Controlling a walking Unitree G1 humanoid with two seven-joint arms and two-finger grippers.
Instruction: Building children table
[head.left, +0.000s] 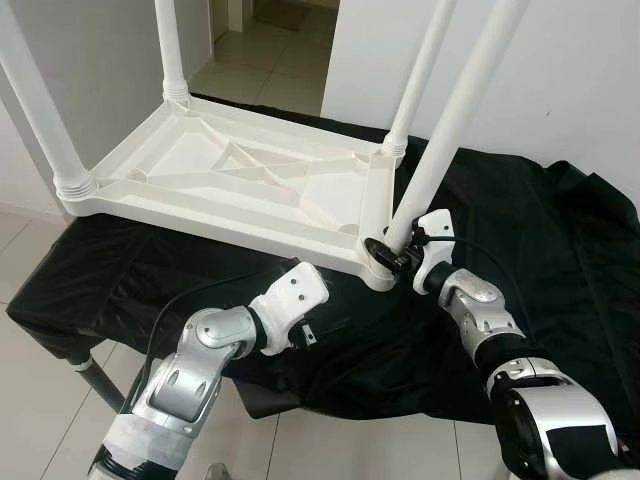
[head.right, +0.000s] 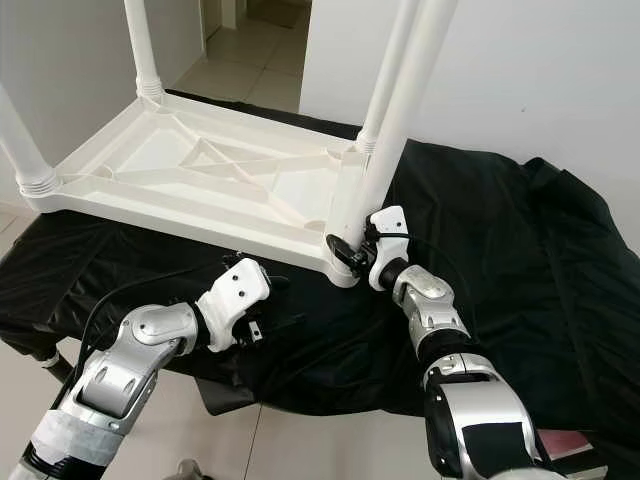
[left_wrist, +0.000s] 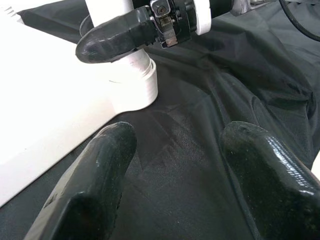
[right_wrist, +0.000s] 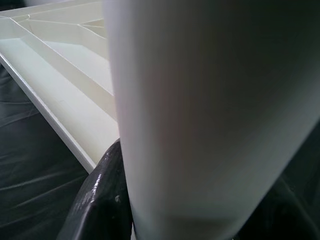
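A white plastic tabletop (head.left: 200, 215) lies upside down on a black cloth (head.left: 560, 260). Three white legs (head.left: 35, 100) stand upright in its corner sockets. A fourth leg (head.left: 450, 120) leans to the right over the near right corner socket (head.left: 378, 272). My right gripper (head.left: 388, 250) is shut on this leg just above the socket; a black finger (right_wrist: 100, 192) presses against the leg's side. My left gripper (left_wrist: 177, 135) is open, low over the cloth just in front of the tabletop's near edge, a short way left of that socket (left_wrist: 137, 85).
The cloth covers a low surface on grey legs (head.left: 95, 380) and hangs over its front edge. White walls stand behind and to the left, with a doorway (head.left: 270, 40) at the back. Light floor tiles (head.left: 40, 400) lie below the near edge.
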